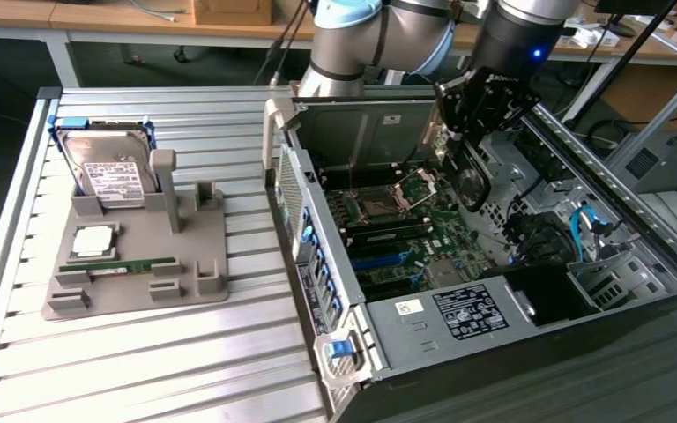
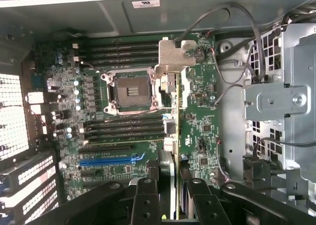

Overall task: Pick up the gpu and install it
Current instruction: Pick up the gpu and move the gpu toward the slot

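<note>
The gripper (image 1: 483,104) is closed narrowly on the gpu (image 1: 471,181), which hangs just below it inside the open case (image 1: 303,238), above the motherboard (image 1: 404,251). The exterior view shows the card's broad face. The wrist view shows it edge-on between the fingers (image 2: 146,200), with its metal bracket (image 2: 175,57) at the end farthest from them, beside the socket (image 2: 129,90).

Ribbed bare-metal table (image 1: 138,352), matt grey plastic holder (image 1: 204,264), shiny metal hard drive (image 1: 101,159), dull steel case (image 1: 362,132), gpu (image 2: 174,54) with matt metal bracket
</note>
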`<state>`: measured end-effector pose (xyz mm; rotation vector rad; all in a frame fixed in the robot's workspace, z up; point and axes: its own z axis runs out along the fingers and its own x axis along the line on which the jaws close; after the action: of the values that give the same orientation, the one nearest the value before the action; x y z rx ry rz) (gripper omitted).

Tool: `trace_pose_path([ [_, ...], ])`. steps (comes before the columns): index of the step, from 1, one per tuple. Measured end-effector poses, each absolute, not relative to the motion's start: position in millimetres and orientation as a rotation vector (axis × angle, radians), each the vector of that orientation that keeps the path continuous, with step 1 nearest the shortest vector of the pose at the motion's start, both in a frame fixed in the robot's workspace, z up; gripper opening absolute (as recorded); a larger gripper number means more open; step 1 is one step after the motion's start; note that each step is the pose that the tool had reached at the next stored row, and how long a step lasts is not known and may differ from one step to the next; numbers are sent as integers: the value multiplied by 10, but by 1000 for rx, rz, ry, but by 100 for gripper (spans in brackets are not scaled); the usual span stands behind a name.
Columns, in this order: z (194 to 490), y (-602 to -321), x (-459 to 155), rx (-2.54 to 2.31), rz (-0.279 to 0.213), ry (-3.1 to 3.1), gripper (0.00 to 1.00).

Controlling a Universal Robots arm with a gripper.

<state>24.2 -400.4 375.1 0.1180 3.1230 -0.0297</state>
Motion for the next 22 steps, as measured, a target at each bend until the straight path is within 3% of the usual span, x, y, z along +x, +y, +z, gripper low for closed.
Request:
trace_pose_path([
  [22,3626,-4009,242,118,-30,3123,27],
])
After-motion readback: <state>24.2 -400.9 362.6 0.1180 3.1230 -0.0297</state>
